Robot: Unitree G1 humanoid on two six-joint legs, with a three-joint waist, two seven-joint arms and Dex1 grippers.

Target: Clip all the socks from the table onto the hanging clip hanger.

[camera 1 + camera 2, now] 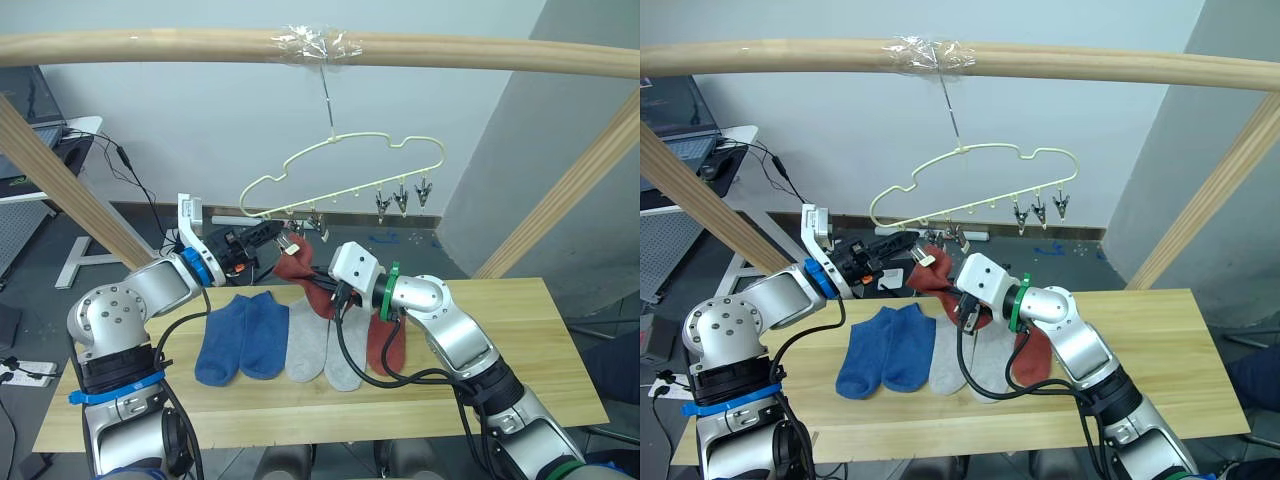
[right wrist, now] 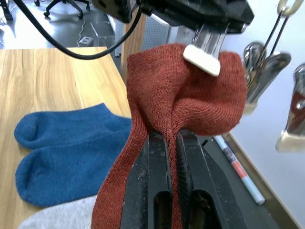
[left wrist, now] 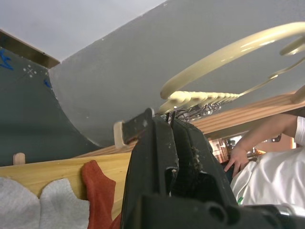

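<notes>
Currently: right gripper [image 2: 174,138], fingers pinched on one rust sock [image 2: 167,95], lifts it off the desk [image 1: 560,330] beneath the clip hanger [image 1: 340,165]. Left gripper [image 1: 262,236], fingers squeezing a clip [image 2: 202,59]. Advice: feed hem fully between clip's plates before release.

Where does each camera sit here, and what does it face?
Head views: look down over both arms at the table, clip hanger and socks.
Left wrist view: along the left gripper up at the hanger.
Right wrist view: along the right gripper, shut on the rust red sock.
Shared: that sock, the hanger's clips.
</notes>
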